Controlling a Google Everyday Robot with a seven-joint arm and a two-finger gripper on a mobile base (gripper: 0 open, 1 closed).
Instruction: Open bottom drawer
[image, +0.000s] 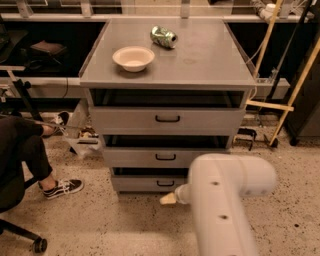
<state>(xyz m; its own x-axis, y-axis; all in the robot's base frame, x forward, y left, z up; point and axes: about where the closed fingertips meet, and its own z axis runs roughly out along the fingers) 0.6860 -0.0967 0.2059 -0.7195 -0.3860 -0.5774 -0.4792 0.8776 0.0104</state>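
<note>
speckled floor (100, 220), grey three-drawer cabinet (200, 65). cream-tipped gripper (168, 199) sits just below the black bar handle (165, 183) of the narrow grey bottom drawer (137, 183); grip state, open or closed, cannot be told.

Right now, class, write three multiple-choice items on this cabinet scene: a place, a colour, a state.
1. Where is the gripper? A on the cabinet top; B low, in front of the bottom drawer; C by the sneaker.
2. What colour is that drawer's handle? A black; B red; C white.
3. How is the green can? A upright; B on its side; C on the floor.
Key: 1 B, its tip sits just below that handle; 2 A, a dark bar on grey; 3 B, it lies flat near the white bowl.
</note>
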